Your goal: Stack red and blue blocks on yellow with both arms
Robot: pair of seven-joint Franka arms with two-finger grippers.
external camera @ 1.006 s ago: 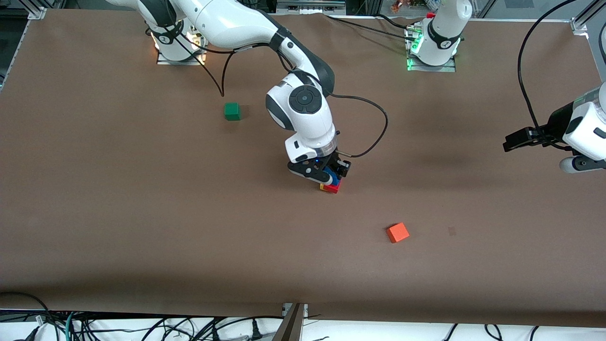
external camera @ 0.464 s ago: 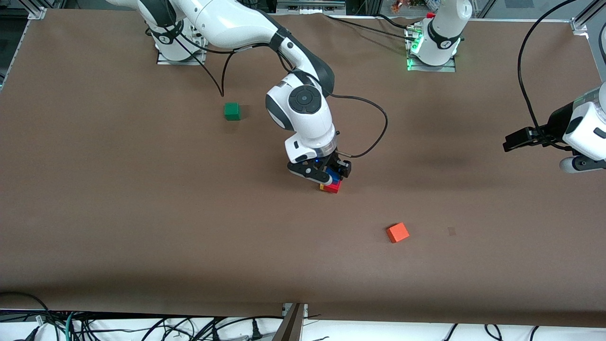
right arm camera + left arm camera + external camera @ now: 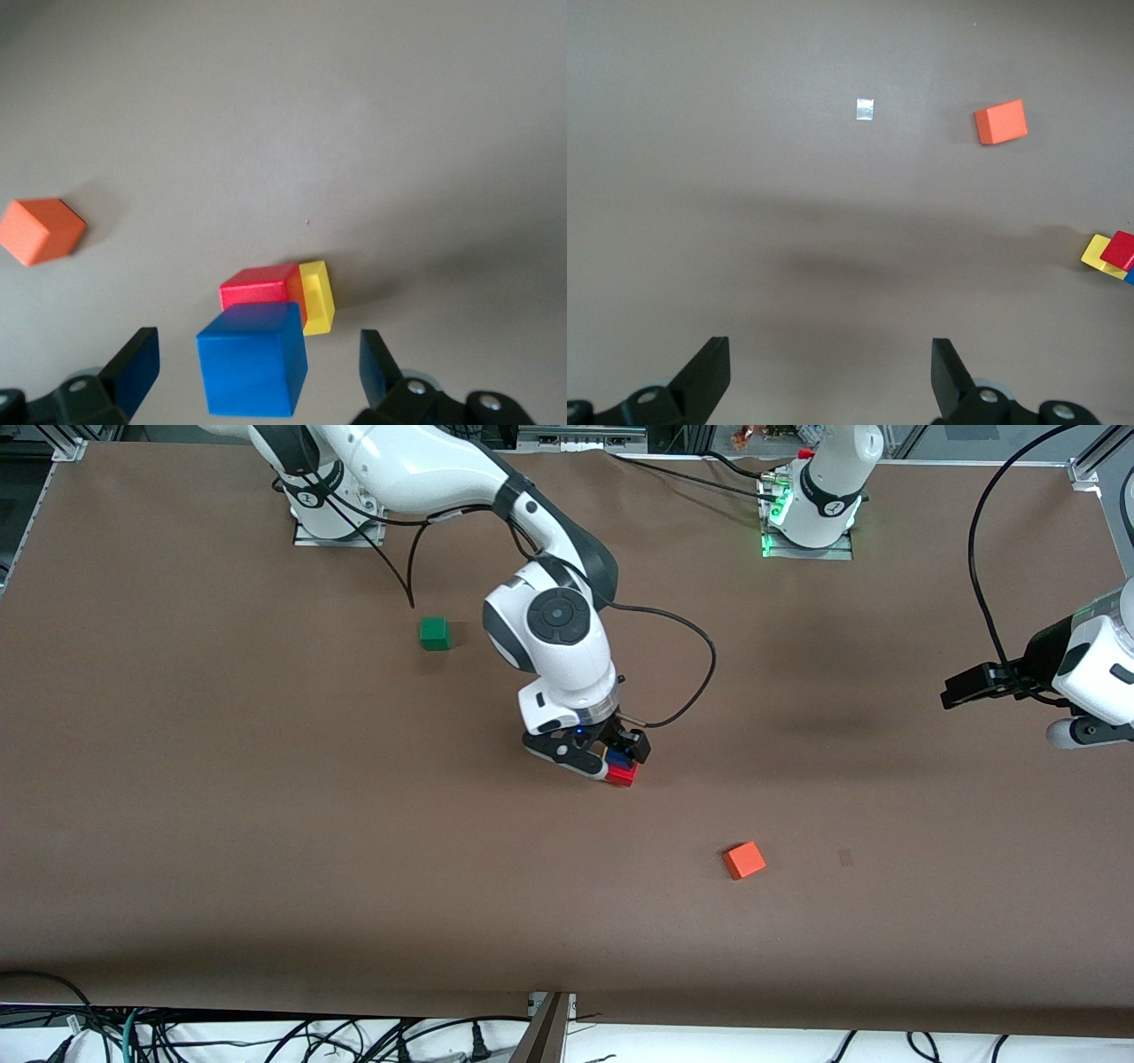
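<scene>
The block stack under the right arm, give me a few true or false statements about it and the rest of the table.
1. The blue block sits on the red block. True.
2. The right claw is shut on the blue block. False: its fingers stand apart from the block.
3. The yellow block is at the bottom. True.
4. The orange cube tops the stack. False: it lies alone, nearer the front camera.
5. The left claw holds the green cube. False: it is open, empty.

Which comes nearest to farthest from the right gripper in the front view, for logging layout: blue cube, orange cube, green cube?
1. Blue cube, under the right gripper, atop the red cube.
2. Orange cube, nearer the camera.
3. Green cube, toward the bases.
</scene>
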